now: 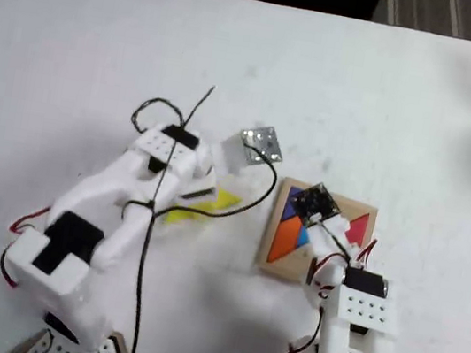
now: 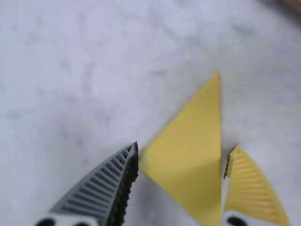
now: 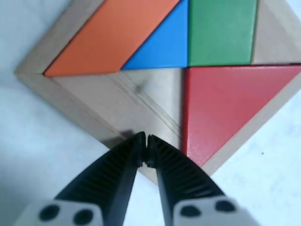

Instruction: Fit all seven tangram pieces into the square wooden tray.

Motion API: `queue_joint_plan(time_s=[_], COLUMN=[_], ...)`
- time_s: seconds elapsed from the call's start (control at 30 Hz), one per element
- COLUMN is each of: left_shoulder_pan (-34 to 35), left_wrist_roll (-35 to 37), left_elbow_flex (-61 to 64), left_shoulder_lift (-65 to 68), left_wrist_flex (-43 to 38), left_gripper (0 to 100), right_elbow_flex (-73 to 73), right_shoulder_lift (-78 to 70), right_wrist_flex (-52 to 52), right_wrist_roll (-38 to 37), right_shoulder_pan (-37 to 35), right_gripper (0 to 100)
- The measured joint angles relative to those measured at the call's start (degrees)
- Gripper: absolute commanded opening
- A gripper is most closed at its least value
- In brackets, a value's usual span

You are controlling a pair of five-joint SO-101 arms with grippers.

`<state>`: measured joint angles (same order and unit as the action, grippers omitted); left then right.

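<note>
On the counter near the tray, the yellow triangle is lying flat, and the left jaws are standing open on either side of it. The right jaws are hanging over a tray corner, pressed together and holding nothing. An orange piece, blue piece, green piece and red piece are sitting inside the tray.

tray: on table, right of loose triangle; pieces inside
loose triangle: flat on table, between left gripper fingers
</note>
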<state>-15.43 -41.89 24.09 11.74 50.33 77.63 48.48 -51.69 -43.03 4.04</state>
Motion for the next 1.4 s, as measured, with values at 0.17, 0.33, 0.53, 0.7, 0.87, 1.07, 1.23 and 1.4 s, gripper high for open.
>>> queue_joint_plan(time_s=[0.17, 0.33, 0.53, 0.7, 0.87, 1.07, 1.23, 1.4], left_shoulder_pan=[0.0, 0.0, 0.0, 1.0, 2.9, 2.9, 2.9, 2.8], left_wrist_roll=[-0.3, -0.3, -0.3, 0.5, 7.5, 9.4, 9.6, 6.0], left_elbow_flex=[-0.6, -0.6, -0.6, -0.6, -1.0, -2.6, -2.6, -2.6], left_shoulder_lift=[0.4, 0.4, 0.4, 0.4, 0.6, 0.9, 2.0, 2.5], left_wrist_flex=[1.1, 1.1, 1.7, 2.0, 1.1, 1.1, 1.1, 4.3], left_gripper=[31, 31, 32, 37, 38, 38, 38, 38], right_elbow_flex=[0.0, 0.0, 0.0, 0.0, 0.0, 0.0, 0.0, 0.0], right_shoulder_lift=[0.0, 0.0, 0.0, 0.0, 0.0, 0.0, 0.0, 0.0], right_wrist_flex=[0.0, 0.0, 0.0, 0.0, 0.0, 0.0, 0.0, 0.0], right_wrist_roll=[0.0, 0.0, 0.0, 0.0, 0.0, 0.0, 0.0, 0.0], right_shoulder_pan=[0.0, 0.0, 0.0, 0.0, 0.0, 0.0, 0.0, 0.0], right_gripper=[1.6, 1.6, 1.6, 1.6, 1.6, 1.6, 1.6, 1.6])
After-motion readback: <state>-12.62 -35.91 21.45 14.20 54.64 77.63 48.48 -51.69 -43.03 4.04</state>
